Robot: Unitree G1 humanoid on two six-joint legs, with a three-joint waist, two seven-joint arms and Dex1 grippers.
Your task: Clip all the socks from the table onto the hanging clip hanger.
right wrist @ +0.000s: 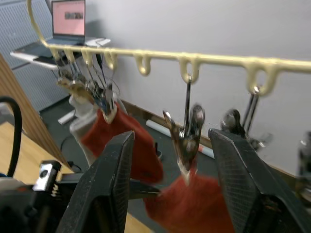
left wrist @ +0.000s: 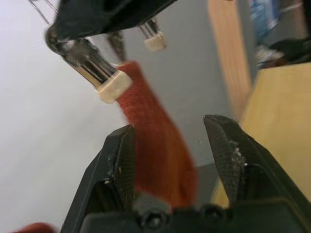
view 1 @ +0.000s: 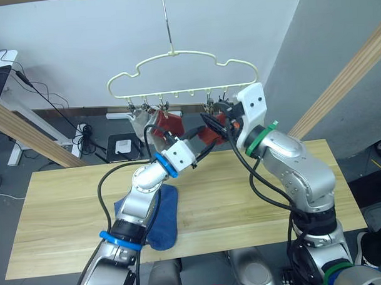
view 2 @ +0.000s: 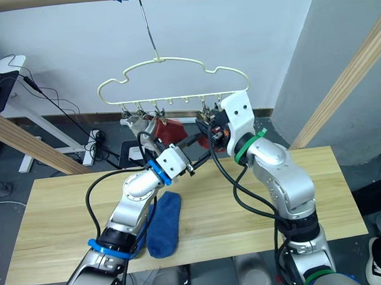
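With both our left gripper (left wrist: 172,145) and right gripper (right wrist: 170,182) standing jaws apart at the clip hanger (view 1: 185,72), we should confirm the clip (right wrist: 187,141) bites the rust red sock (right wrist: 187,204) before fetching a blue sock (view 2: 164,223) from the surface (view 2: 61,209).

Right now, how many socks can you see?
5: two plain blue fabric socks on the table; a light grey sock and two rust red socks clipped on the hanger. Others may be hidden behind the arms.

Silver metallic arm shells, white wrist housings. Blue bands ring the left arm; green bands ring the right. Black cables loop along both. Black two-fingered left end effector (view 1: 206,146) and right end effector (view 1: 216,125).
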